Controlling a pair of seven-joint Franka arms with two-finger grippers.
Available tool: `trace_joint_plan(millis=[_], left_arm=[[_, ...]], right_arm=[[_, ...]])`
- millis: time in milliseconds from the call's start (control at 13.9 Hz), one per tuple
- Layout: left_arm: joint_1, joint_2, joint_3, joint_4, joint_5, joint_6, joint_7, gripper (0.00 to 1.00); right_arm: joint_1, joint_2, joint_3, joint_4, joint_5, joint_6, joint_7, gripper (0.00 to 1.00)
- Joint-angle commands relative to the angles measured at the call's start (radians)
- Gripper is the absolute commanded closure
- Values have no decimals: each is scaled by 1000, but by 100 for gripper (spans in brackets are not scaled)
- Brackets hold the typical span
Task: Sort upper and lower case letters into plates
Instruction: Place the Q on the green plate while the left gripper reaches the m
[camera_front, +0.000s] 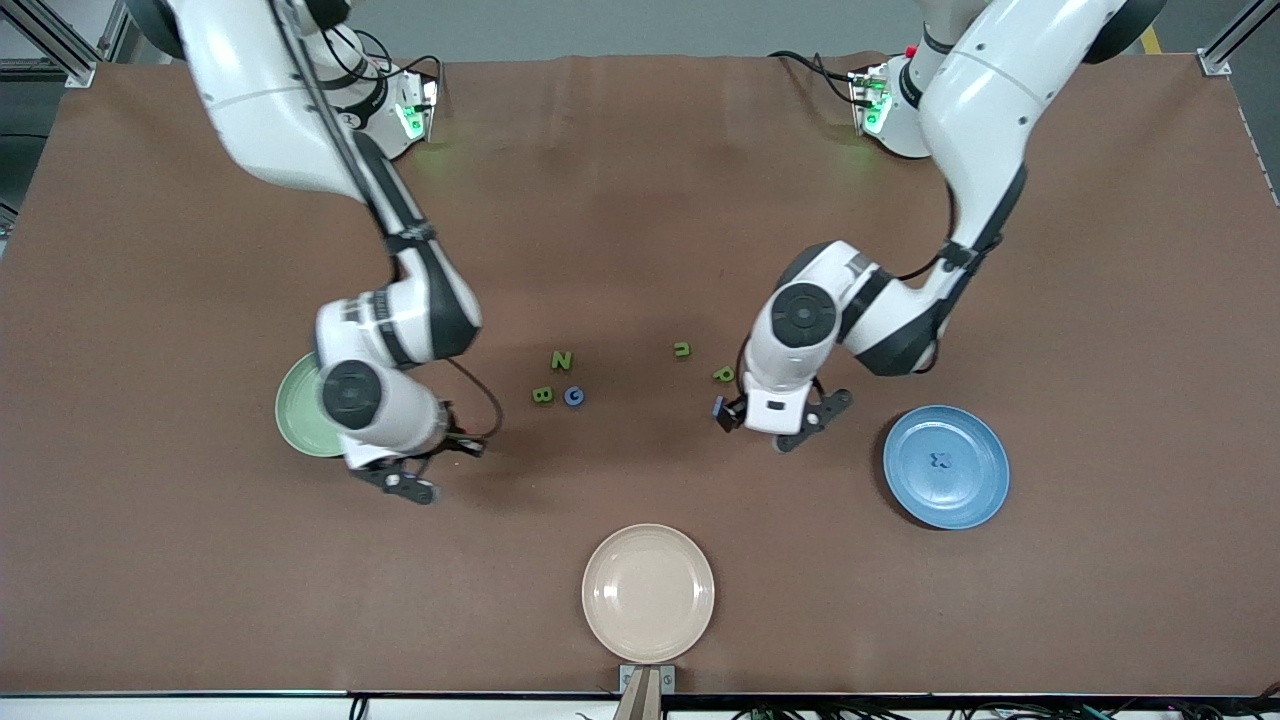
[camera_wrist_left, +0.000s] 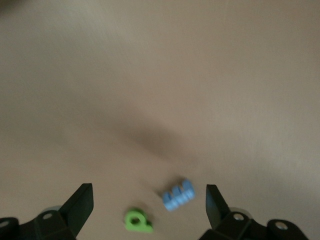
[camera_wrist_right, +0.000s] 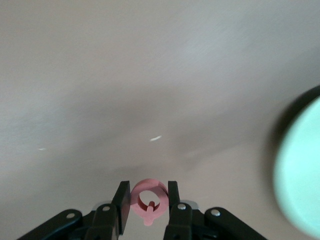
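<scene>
My right gripper (camera_front: 410, 487) (camera_wrist_right: 148, 186) is shut on a pink ring-shaped letter (camera_wrist_right: 149, 201), up beside the pale green plate (camera_front: 300, 412) (camera_wrist_right: 300, 172). My left gripper (camera_front: 810, 421) (camera_wrist_left: 148, 189) hangs open and holds nothing, over the table between the loose letters and the blue plate (camera_front: 975, 492). Under it lie a green p (camera_front: 722, 374) (camera_wrist_left: 137, 220) and a blue letter (camera_front: 719, 408) (camera_wrist_left: 178, 195). One blue letter (camera_front: 938, 461) lies in the blue plate. A green u (camera_front: 682, 349), a green N (camera_front: 561, 360), a green B (camera_front: 542, 395) and a blue G (camera_front: 573, 396) lie mid-table.
A beige plate (camera_front: 648, 592) sits at the table's front edge, nearest the front camera, with nothing in it. The right arm covers part of the green plate.
</scene>
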Motion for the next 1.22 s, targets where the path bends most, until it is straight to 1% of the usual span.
trace_joint_plan(millis=[0, 216, 360, 504, 648, 720, 792, 864, 936, 1008, 1152], left_arm=[[-30, 53, 11, 43, -2, 31, -73, 2], [-61, 74, 11, 43, 1, 64, -241, 5], [-80, 84, 23, 43, 4, 75, -339, 7], [-80, 88, 24, 42, 9, 76, -401, 9], [-77, 88, 30, 42, 7, 76, -435, 14], [-81, 88, 44, 42, 7, 78, -458, 14], [-84, 88, 50, 42, 7, 79, -478, 15], [-86, 88, 53, 42, 7, 79, -485, 17], [-87, 90, 53, 42, 7, 79, -487, 17], [-90, 96, 53, 42, 7, 81, -489, 19], [-90, 98, 53, 42, 7, 81, -487, 20]], right_arm=[[-103, -163, 20, -217, 4, 31, -207, 100], [-189, -256, 20, -401, 6, 135, -374, 100], [-252, -286, 25, -510, 12, 200, -474, 100], [-275, -302, 23, -599, 12, 285, -531, 100], [-288, -296, 25, -646, 12, 341, -548, 100], [-288, -294, 23, -666, 12, 365, -548, 100], [-288, -293, 23, -667, 12, 369, -548, 98], [-288, -293, 23, -666, 12, 367, -548, 85], [-288, -293, 23, -663, 12, 364, -552, 50], [-288, -293, 23, -661, 12, 364, -552, 0], [-283, -294, 23, -641, 12, 356, -543, 0]])
